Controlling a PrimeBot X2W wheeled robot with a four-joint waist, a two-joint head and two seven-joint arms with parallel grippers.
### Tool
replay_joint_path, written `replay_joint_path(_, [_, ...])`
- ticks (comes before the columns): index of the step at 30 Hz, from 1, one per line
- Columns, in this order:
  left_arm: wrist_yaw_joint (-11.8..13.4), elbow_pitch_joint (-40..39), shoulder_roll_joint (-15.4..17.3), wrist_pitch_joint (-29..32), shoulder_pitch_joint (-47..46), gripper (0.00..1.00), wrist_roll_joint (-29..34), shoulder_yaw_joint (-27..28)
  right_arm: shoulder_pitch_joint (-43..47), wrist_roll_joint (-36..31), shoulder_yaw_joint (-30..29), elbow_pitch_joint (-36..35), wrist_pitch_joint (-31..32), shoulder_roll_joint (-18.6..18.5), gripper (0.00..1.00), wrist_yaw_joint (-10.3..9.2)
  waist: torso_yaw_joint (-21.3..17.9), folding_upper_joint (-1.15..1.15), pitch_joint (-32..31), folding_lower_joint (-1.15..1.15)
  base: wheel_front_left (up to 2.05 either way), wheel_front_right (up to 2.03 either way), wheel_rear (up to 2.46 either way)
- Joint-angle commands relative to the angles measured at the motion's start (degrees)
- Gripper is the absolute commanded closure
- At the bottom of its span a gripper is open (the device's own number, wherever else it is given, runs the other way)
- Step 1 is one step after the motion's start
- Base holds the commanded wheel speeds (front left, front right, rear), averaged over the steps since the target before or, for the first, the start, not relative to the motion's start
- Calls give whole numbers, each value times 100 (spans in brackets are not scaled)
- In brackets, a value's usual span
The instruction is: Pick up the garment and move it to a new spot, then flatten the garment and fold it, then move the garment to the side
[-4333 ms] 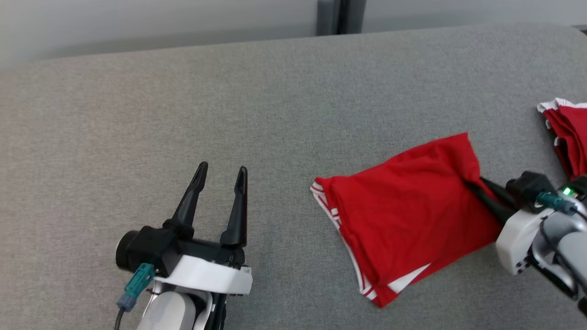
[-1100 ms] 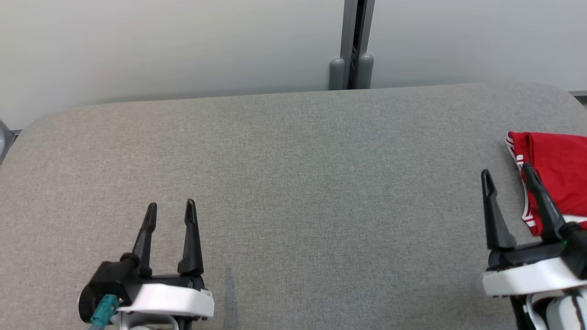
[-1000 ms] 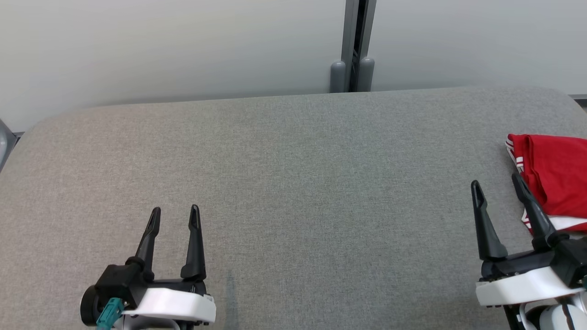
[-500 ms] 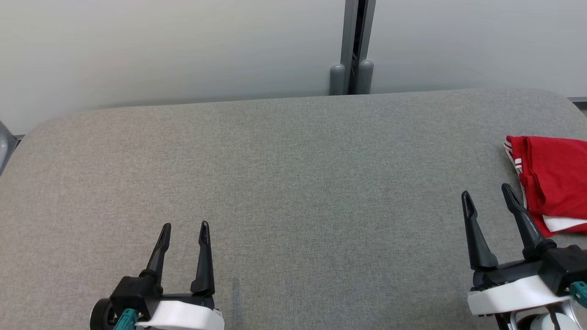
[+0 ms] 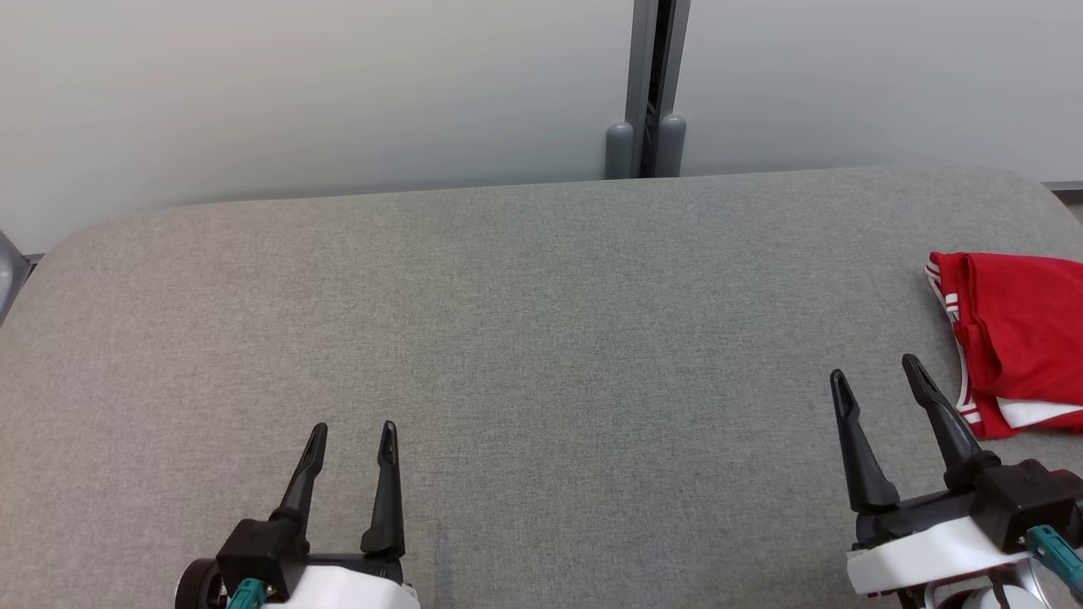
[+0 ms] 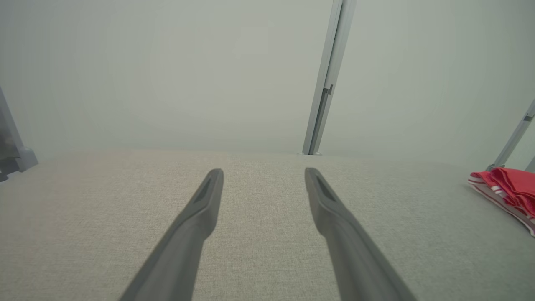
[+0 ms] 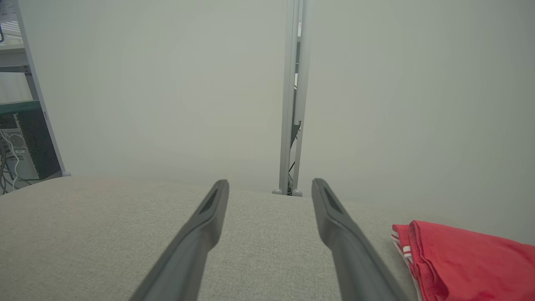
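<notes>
The garment (image 5: 1019,338) is red with white trim and lies folded at the far right edge of the grey table (image 5: 525,338); the right wrist view has it at the lower right (image 7: 468,261), the left wrist view at the far right (image 6: 508,190). My right gripper (image 5: 876,379) stands open just left of the garment, apart from it, nothing between its fingers. My left gripper (image 5: 351,433) is open and empty at the lower left, well away from the cloth. Both pairs of fingers point toward the back wall.
A pale wall with a grey vertical post (image 5: 647,85) runs behind the table's far edge. In the right wrist view a rack with cables (image 7: 16,138) stands off the table's left end. The table's corners are rounded.
Four seconds ago my right gripper held the folded garment mid-table; it lies released at the right edge. Over the last second both open grippers have drawn back toward me.
</notes>
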Motion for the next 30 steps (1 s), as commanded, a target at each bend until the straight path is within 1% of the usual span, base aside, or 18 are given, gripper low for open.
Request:
replay_joint_path(1, [-31, 42, 21, 6, 1, 0, -58, 22, 16, -33, 17, 19, -4, -36, 0, -2, -10, 0, -9, 0, 0, 0, 0])
replay_joint_path(7, [-120, 128, 22, 6, 76, 0, -220, 106, 57, -43, 45, 47, -4, -49, 0, -2, -23, 0, -54, 0, 0, 0, 0])
replay_joint_path(12, [-281, 69, 20, 6, 101, 0, -307, 171, 61, -82, 153, 88, -4, -80, 0, -2, -21, 0, -71, 0, 0, 0, 0])
replay_joint_path(14, [-302, 66, 22, 6, 107, 0, -316, 187, 60, -87, 178, 94, -4, -91, 0, -2, -20, 0, -73, 0, 0, 0, 0])
replay_joint_path(18, [-416, 36, 19, 6, 117, 0, -480, 203, 63, -71, 195, 113, -4, -109, 0, -2, -11, 0, -82, 0, 0, 0, 0])
replay_joint_path(22, [-379, 114, 20, 6, 109, 0, -539, 218, 53, -61, 181, 106, -4, -90, 0, -2, -11, 0, -89, 0, 0, 0, 0])
replay_joint_path(30, [-387, 225, 21, 6, 101, 0, -662, 267, 35, -38, 120, 119, -4, -68, 0, -2, -5, 0, -56, 0, 0, 0, 0])
